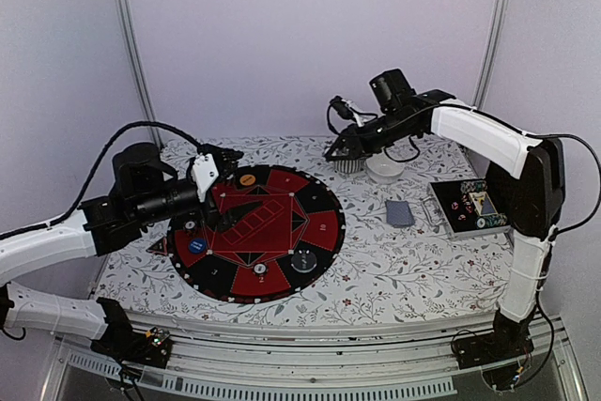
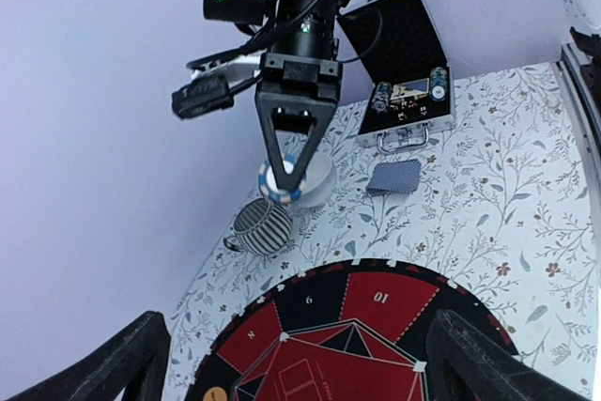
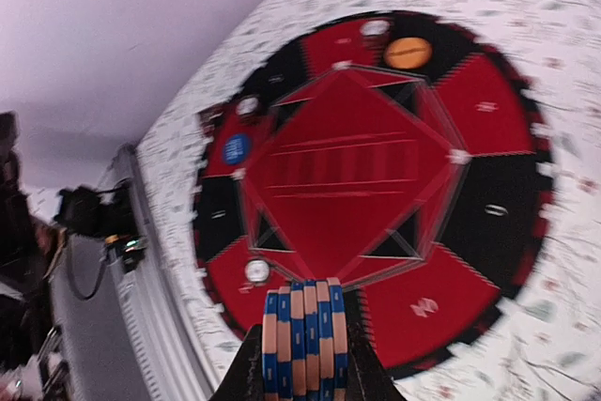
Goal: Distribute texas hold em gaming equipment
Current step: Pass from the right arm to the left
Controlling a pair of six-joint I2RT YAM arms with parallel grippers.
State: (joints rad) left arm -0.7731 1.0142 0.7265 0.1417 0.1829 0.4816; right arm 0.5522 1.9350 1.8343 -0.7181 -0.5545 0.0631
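Roughly partway, judging from how things lie. Already on the mat (image 1: pixel 282 232): an orange chip (image 1: pixel 247 178) in a far segment, a blue chip (image 1: pixel 197 245) at the left rim, a dark chip (image 1: pixel 302 260) on the near right, and a few white chips (image 3: pixel 257 270) dotted round the edge. Pinched edge-on between the right fingers (image 3: pixel 252 371): a stack (image 3: pixel 305 335) of blue-and-peach striped chips, held in the air by the far side of the mat, close to the cup (image 2: pixel 263 227) and bowl (image 2: pixel 321 178) and apparently touching neither. Probably meant for one of the segments, so not yet set down. Spread wide with nothing between them: the left fingers (image 2: pixel 113 363), hovering over the far left part of the mat. No dealing done as far as can be seen: deck (image 1: pixel 399 212) face down on the tabletop (image 1: pixel 394 269), between the mat and the open case (image 1: pixel 470 208), with no cards visible anywhere on the mat. More chips in the case, number impossible to tell. Several segments bare or holding a single chip only. Left to do, as a judgement: place the held stack, bring further chips to the unserved segments, then pick up the deck and deal cards round the mat. Chip share well begun, then; card share not started.
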